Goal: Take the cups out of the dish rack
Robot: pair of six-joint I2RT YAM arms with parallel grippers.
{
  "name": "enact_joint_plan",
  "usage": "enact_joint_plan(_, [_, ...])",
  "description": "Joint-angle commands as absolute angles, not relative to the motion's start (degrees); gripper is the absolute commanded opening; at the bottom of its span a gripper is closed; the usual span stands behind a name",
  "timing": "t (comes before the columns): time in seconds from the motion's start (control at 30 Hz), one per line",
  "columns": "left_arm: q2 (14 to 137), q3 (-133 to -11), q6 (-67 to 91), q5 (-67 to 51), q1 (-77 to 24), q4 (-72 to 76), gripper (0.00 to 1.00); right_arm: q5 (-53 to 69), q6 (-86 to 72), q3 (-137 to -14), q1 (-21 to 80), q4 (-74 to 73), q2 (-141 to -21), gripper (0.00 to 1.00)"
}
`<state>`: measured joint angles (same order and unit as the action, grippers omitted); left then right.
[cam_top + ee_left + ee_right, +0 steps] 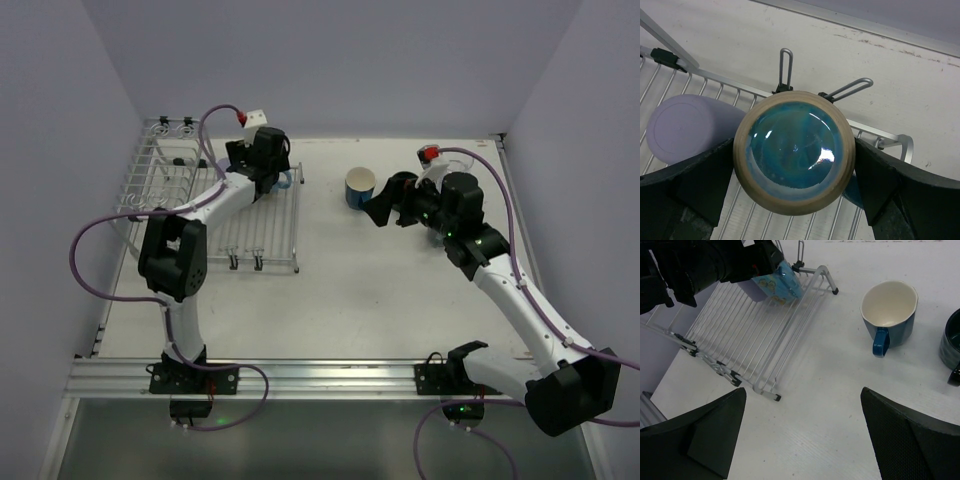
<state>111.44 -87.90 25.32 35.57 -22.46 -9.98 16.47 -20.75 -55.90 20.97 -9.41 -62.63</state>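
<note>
My left gripper is open around a blue cup at the far right corner of the silver dish rack. The cup is upside down: its glazed base with a tan ring faces the left wrist camera, and both fingers are at its sides. It also shows in the right wrist view. A lavender cup stands upside down on the rack wires, just left of the gripper. My right gripper is open and empty above the table. A blue mug with a cream inside stands upright on the table beside it. A dark teal cup stands at its right.
The rack's taller basket section is at the far left, by the left wall. The rack's black feet rest on the white table. Purple cables loop from both arms. Walls close the table in on the left, back and right.
</note>
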Motion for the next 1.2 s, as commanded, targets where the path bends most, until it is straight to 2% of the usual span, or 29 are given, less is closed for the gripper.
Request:
enact_joint_plan(0.0, [112.7,-90.0,25.0,36.0,-21.7,-8.6,1.00,17.9,-20.3,-56.2,21.3,-7.7,-62.5,0.99])
enact_joint_plan(0.23, [113.7,-88.3,27.0,32.6,-21.1,-7.6,1.00,17.8,-20.2,-56.2,21.4,-7.7,-62.1,0.99])
enact_joint_plan(0.3, [112.9,-87.6,26.9,32.4,-21.1,-6.4,0.94,17.8,-20.3,-56.2,21.4,-7.7,-62.1,0.99])
enact_joint_plan(0.33, [112.6,-86.9,26.8,32.4,-21.1,-6.1,0.83,17.8,-20.3,-56.2,21.4,-7.7,-61.9,0.99])
enact_joint_plan(0.4, [111.2,-86.3,26.2,32.3,-21.1,-4.9,0.70,17.8,-20.4,-56.4,21.5,-7.5,-62.0,0.99])
enact_joint_plan(0.43, [110.0,-86.1,26.1,32.2,-21.1,-4.9,0.56,17.7,-20.6,-56.6,21.4,-7.4,-61.9,0.99])
enact_joint_plan(0.5, [108.4,-85.6,25.6,31.9,-21.1,-4.3,0.44,17.6,-21.0,-56.8,21.5,-7.4,-61.9,0.99])
enact_joint_plan(0.53, [107.2,-84.4,25.5,31.0,-21.1,-4.0,0.34,17.5,-22.0,-56.9,21.6,-6.9,-61.8,0.99])
enact_joint_plan(0.63, [101.9,-80.9,25.3,28.0,-21.1,-1.9,0.20,17.0,-25.9,-56.1,21.6,-5.2,-61.4,0.99])
enact_joint_plan(0.73, [93.5,-75.2,25.7,24.1,-21.1,2.9,0.10,18.9,-31.7,-53.5,21.7,0.3,-60.1,0.99])
enact_joint_plan(0.93, [81.2,-64.4,28.4,13.7,-21.2,9.0,0.00,24.4,-43.7,-48.8,22.3,13.6,-60.4,0.99])
enact_joint_plan(1.17, [68.4,-51.7,33.9,-5.5,-21.3,21.7,0.00,22.3,-55.9,-42.5,24.6,24.3,-61.1,0.98])
